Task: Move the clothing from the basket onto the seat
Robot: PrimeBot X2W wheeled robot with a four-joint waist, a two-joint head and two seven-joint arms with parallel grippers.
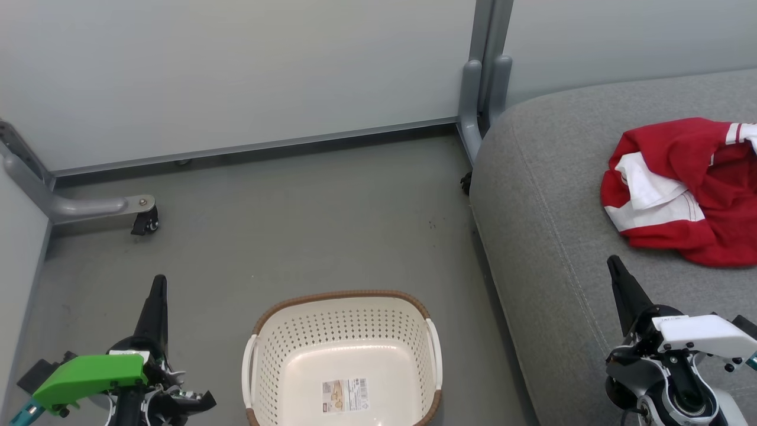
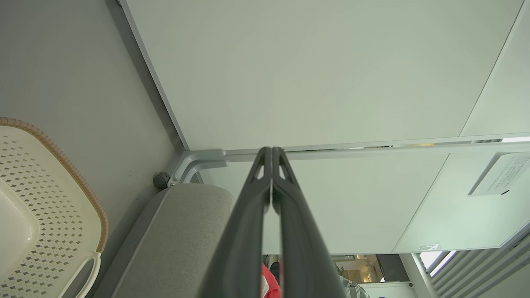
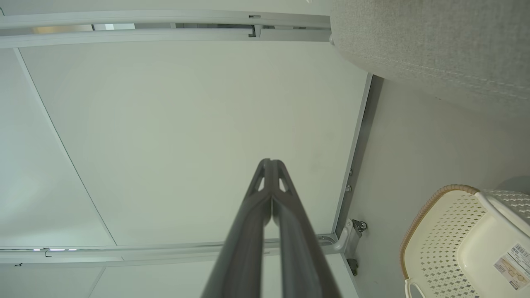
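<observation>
Grey floor [image 1: 307, 213], lightly speckled. Pale partition panels [image 1: 236, 71] stand behind it. Grey metal foot [image 1: 89, 207] with black caster [image 1: 146, 225] at left; grey upright post [image 1: 484, 77] joins two panels.

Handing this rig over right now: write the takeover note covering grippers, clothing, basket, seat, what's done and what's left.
Left gripper: jaws shut, empty, above the floor left of the basket.
Right gripper: jaws shut, empty, seen against the seat.
Clothing: red-and-white heap lying on the seat, beyond the right gripper.
Basket: on the floor, holding just its paper label.
Done: clothing is on the seat.
Left: nothing visible to move; verify and end.
</observation>
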